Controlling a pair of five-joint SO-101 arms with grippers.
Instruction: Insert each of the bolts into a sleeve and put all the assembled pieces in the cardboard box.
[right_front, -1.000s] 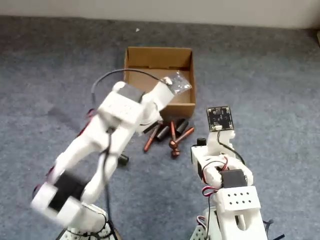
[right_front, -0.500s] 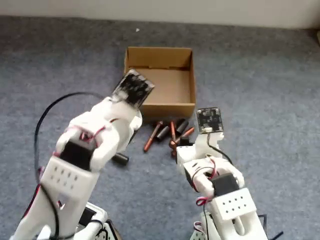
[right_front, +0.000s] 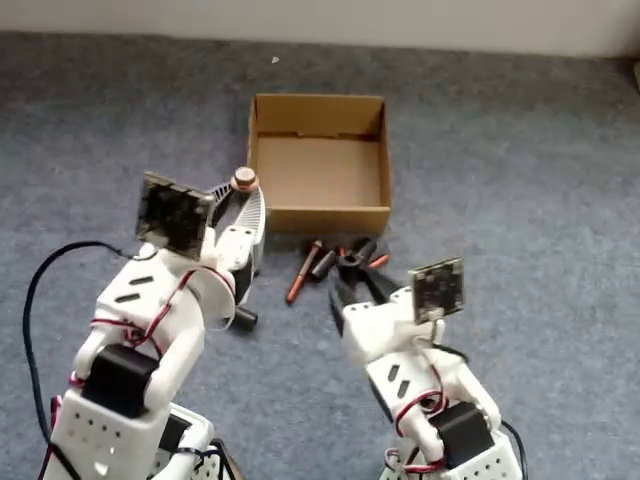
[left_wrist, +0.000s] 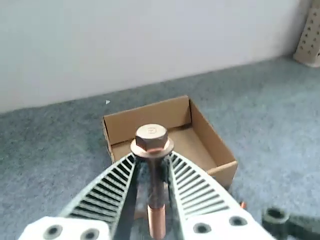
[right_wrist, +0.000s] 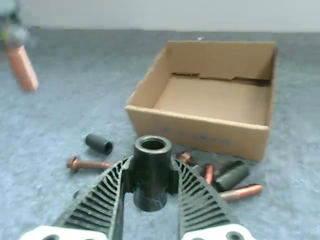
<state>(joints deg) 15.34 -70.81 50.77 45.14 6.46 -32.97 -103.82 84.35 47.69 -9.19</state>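
Observation:
My left gripper (right_front: 243, 203) (left_wrist: 152, 159) is shut on a copper bolt (right_front: 243, 180) (left_wrist: 152, 142), held head-up just left of the cardboard box (right_front: 320, 165) (left_wrist: 197, 142). The right gripper (right_front: 352, 272) (right_wrist: 152, 165) is shut on a black sleeve (right_front: 350, 264) (right_wrist: 151, 175), its opening facing up, in front of the box (right_wrist: 210, 100). Below it on the carpet lie loose bolts (right_front: 300, 277) (right_wrist: 87, 163) and sleeves (right_front: 326, 263) (right_wrist: 230, 175). The left gripper's bolt (right_wrist: 22, 70) hangs farther off in the right wrist view.
The box is empty and open at the top. One black sleeve (right_front: 243, 318) (right_wrist: 98, 143) lies apart, near the left arm's wrist. Grey carpet (right_front: 520, 180) covers the floor around; a pale wall (left_wrist: 150, 40) runs behind the box.
The left arm has drawn back from over the box's front wall to its left side, bolt in its fingers. The right arm has swung left and its gripper with the sleeve has risen over the pile.

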